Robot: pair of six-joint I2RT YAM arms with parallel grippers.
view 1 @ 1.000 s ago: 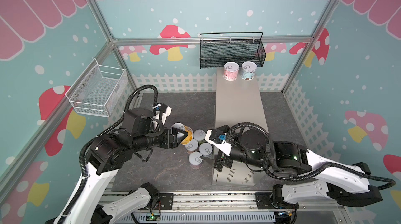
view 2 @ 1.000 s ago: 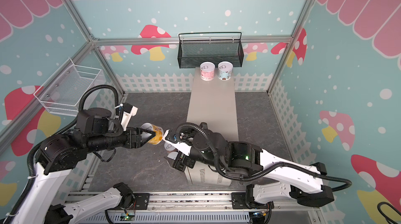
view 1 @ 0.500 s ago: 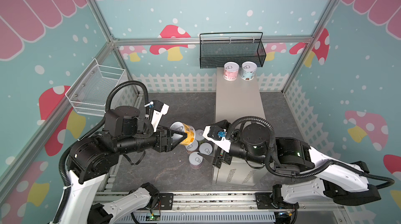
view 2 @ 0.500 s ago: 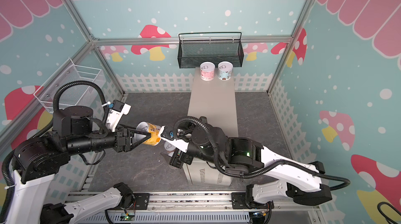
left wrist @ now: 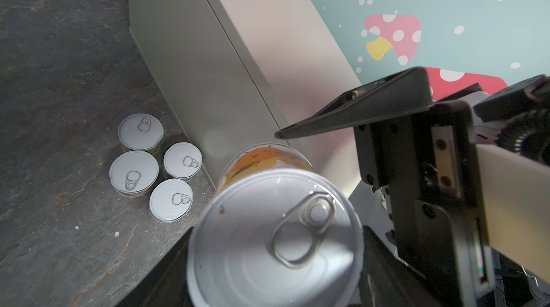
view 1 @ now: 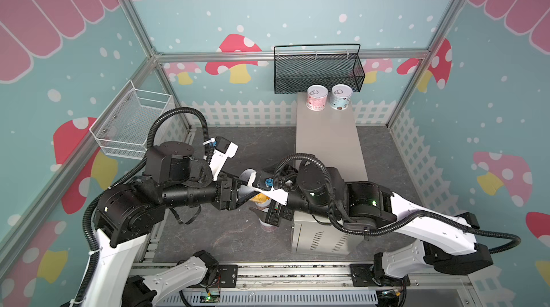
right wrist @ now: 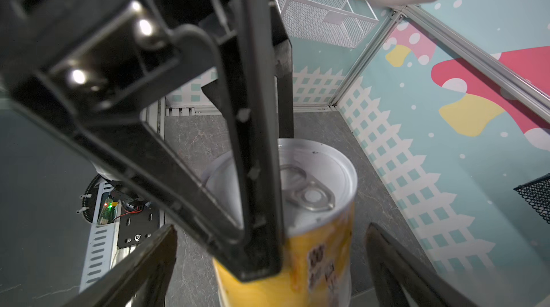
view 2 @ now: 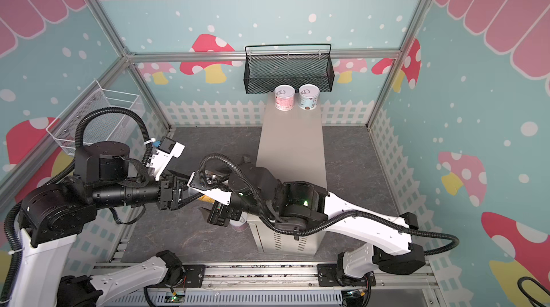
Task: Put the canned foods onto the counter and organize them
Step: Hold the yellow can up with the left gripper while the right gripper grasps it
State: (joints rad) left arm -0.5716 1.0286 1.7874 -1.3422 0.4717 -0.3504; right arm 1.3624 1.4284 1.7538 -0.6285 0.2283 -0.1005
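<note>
Orange-yellow can, silver pull-tab lid up: held off the floor just below the centre of both top views, to the left of the desk near its vented end, and not on it. The left pincer is clamped on this can, one finger crossing in front of the lid in the right wrist view. The right pincer stands spread wide and grips nothing; the can shows between its two fingers at the bottom of that frame, and whether they touch it cannot be told.

Four cans stand upright in a tight cluster on the dark stone-patterned floor, at the left centre of the left wrist view, just beside the desk's side wall. In the top views the arms cover most of this cluster.

A pink can and a white-blue can stand side by side at the desk's far end, upper centre of both top views, just below the black mesh basket on the back wall. A white wire basket hangs on the wall at the left.
</note>
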